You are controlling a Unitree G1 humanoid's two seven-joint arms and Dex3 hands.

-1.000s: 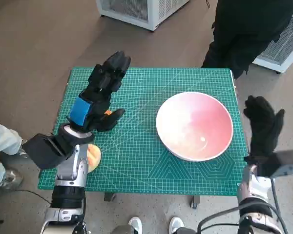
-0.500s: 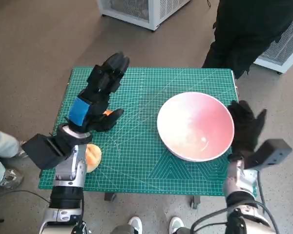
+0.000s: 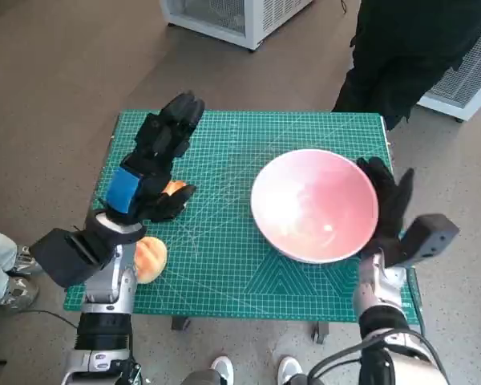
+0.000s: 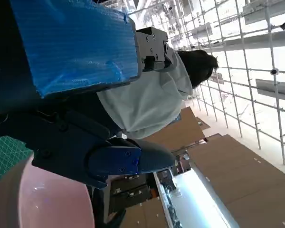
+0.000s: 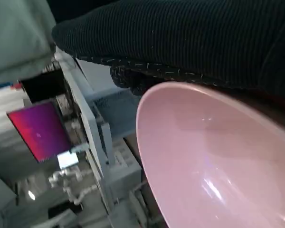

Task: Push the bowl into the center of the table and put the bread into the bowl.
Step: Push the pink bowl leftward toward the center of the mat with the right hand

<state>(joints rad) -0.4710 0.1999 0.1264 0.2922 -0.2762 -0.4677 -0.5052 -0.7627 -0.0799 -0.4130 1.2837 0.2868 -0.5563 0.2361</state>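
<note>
So the pink bowl (image 3: 314,205) sat on the green cutting mat (image 3: 224,273) covering the table, over toward the right edge and a bit nearer the middle than the corner, and it had nothing in it, just a glossy pink inside with a couple of light glints. The right hand (image 3: 387,202), the one in the black knitted glove, was pressed flat against the bowl's right rim with its fingers spread and pointing up, not wrapped around anything. In the right wrist view the glove (image 5: 190,42) lay right along the bowl (image 5: 213,161), touching its rim. The bread (image 3: 150,258) was way over by the mat's left edge near the front corner, a pale orange roll partly hidden behind the left forearm. There was another small orange bit (image 3: 175,188) peeking out just under the left hand (image 3: 148,164), couldn't tell what it was exactly. That left hand, black with blue tape on its back, hung over the left side of the mat with fingers stretched out and thumb apart, holding nothing. A person in dark clothes (image 3: 409,48) stood past the far right corner.
</note>
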